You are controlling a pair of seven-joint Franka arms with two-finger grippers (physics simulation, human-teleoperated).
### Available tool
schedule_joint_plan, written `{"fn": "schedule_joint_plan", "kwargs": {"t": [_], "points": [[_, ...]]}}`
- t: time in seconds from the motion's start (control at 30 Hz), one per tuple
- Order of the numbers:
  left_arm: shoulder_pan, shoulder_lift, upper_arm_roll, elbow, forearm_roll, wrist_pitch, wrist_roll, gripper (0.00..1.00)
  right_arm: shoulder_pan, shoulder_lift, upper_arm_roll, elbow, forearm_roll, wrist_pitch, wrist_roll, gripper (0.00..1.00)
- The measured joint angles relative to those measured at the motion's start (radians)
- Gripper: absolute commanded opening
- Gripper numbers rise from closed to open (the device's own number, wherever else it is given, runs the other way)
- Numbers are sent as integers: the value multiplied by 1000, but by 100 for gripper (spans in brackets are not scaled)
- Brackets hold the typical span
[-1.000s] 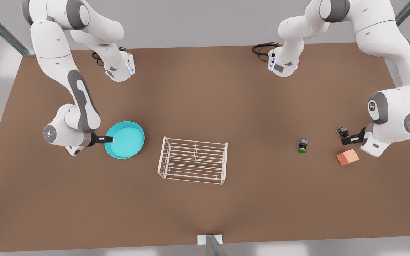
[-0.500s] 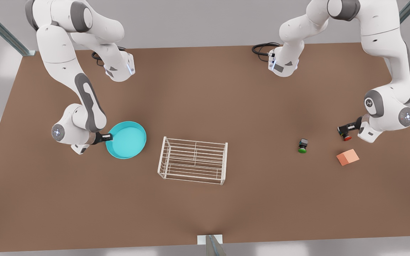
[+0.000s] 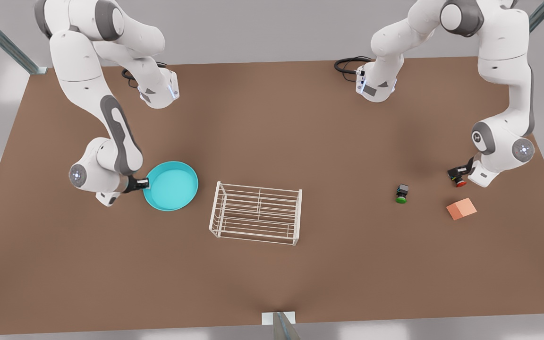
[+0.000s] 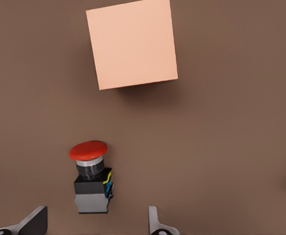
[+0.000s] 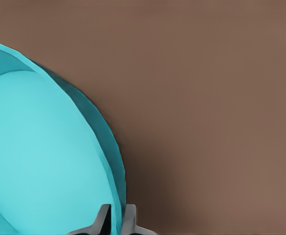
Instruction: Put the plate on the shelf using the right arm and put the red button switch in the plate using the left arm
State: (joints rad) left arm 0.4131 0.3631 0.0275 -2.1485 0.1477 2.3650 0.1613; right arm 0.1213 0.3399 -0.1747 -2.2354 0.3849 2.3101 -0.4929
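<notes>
Plate (image 3: 172, 185) carried closer to shelf (image 3: 256, 213) (right claw (image 3: 145, 183) clamped on rim); left claw (image 3: 457, 175) lowered over red button switch (image 3: 461, 183)

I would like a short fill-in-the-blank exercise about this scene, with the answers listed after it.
1. The right gripper is shut on the rim of the ____ plate.
2. The left gripper is open above the switch with the ____ cap.
3. The other switch has a ____ cap.
4. The orange block lies on the ____.

Answers: cyan; red; green; table
</notes>
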Motion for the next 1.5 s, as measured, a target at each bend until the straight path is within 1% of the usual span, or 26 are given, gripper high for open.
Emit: {"fn": "schedule_joint_plan", "kwargs": {"t": [0.07,0.27,0.4,0.57,0.7,0.77,0.8,0.83,0.9,0.97,1.07,1.1,1.23,1.33,1.37,1.43,1.5], "points": [[9,16,0,-4,5,31,8,100,1,-40,-11,4,-8,-18,-2,15],[34,58,0,-6,10,108,27,100,-1,-203,-32,36,-56,-153,-2,15],[44,77,0,-6,11,144,37,100,2,-290,-32,99,-107,-262,6,15],[42,91,-1,-4,12,165,47,100,6,-308,-23,266,-153,-428,50,15],[40,99,-1,-1,13,173,53,100,63,-300,-21,351,-162,-519,130,15],[40,100,-1,-1,14,175,55,77,120,-268,-20,408,-162,-554,181,15],[40,101,-1,-1,15,176,55,68,164,-244,-19,443,-162,-567,210,15],[39,101,-1,-1,16,177,55,63,221,-215,-19,485,-158,-579,241,15],[39,101,-1,-1,15,178,57,61,341,-165,-17,553,-141,-596,307,15],[40,101,-1,-1,15,179,59,58,403,-119,-14,613,-115,-608,377,15],[39,98,-1,-1,14,180,61,53,420,-22,-13,706,-80,-614,477,15],[39,96,-1,-1,15,180,61,50,423,14,-13,746,-72,-615,509,15],[39,70,-1,-2,18,172,59,45,462,126,-13,848,-38,-586,633,15],[39,33,-6,-4,20,156,58,44,487,196,-13,915,-28,-551,722,15],[37,12,-10,-3,20,144,57,43,499,219,-13,925,-26,-533,750,15],[37,-31,-28,-2,20,117,54,43,500,240,-13,928,-23,-502,800,15],[35,-83,-69,3,19,81,48,43,486,243,-14,915,-19,-477,838,15]]}}
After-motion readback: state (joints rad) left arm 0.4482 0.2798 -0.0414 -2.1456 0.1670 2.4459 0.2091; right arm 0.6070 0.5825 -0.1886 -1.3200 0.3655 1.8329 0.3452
